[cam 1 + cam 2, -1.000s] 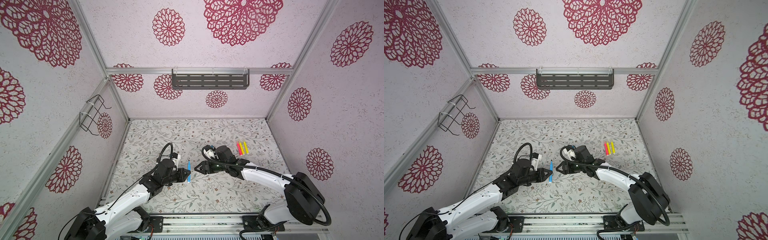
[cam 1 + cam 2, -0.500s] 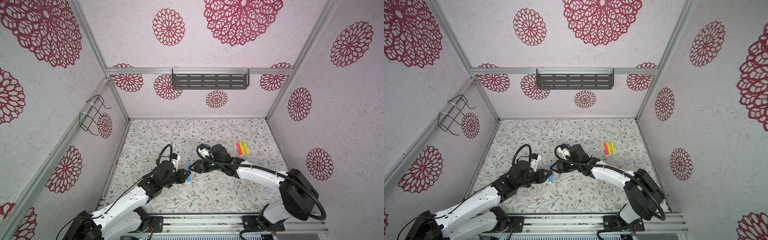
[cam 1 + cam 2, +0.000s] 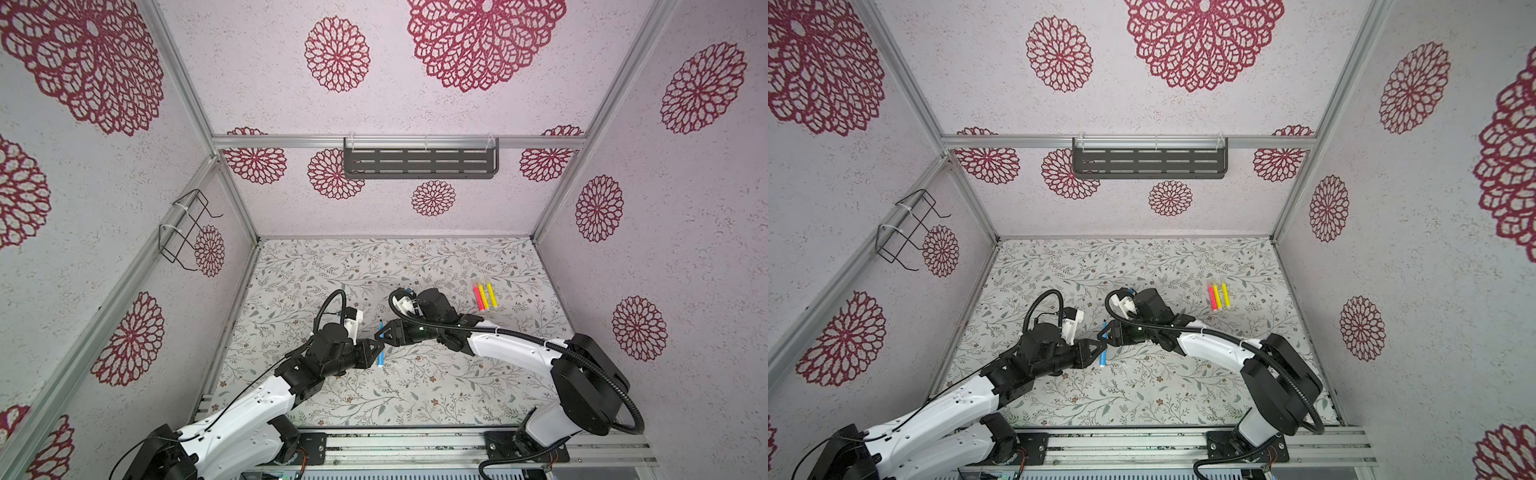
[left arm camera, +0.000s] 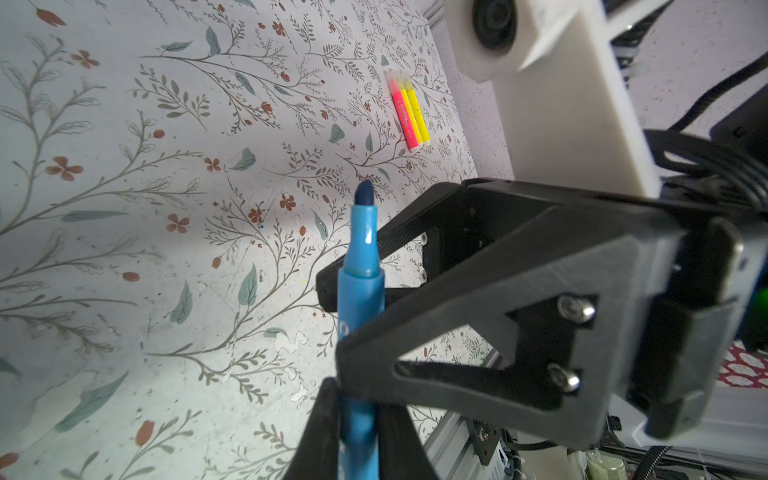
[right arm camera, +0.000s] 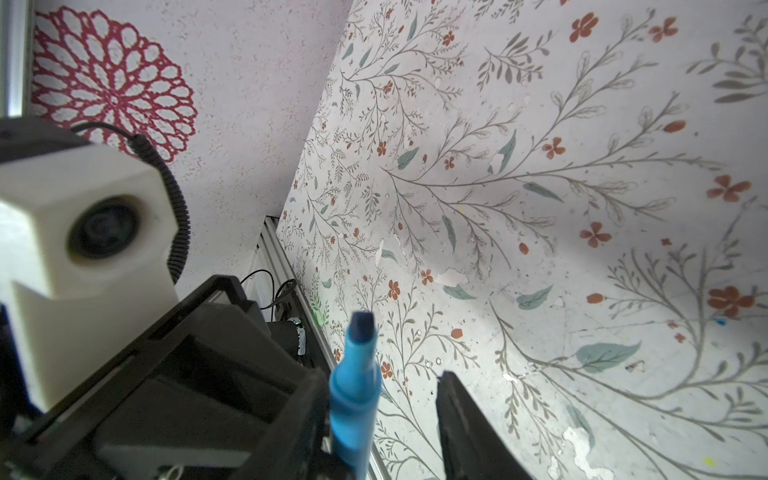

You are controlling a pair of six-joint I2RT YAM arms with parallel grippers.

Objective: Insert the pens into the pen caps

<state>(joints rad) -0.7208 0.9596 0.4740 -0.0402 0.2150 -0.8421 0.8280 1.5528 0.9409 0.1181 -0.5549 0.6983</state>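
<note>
Only wrist views reveal: left claw [image 4: 359, 419] clamps blue pen [image 4: 360, 299], right claw [image 5: 380, 388] gapes.

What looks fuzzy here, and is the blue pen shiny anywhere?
Right wrist view: the white camera box up close looks fuzzy, the flowery table sharp. Left wrist view: the blue pen has a small white shine on its neck.

The blue pen [image 4: 359, 291] is held aloft, tip bare; pink pen [image 4: 403, 118] and two yellow pens [image 4: 419, 116] lie side by side, seemingly capped.
</note>
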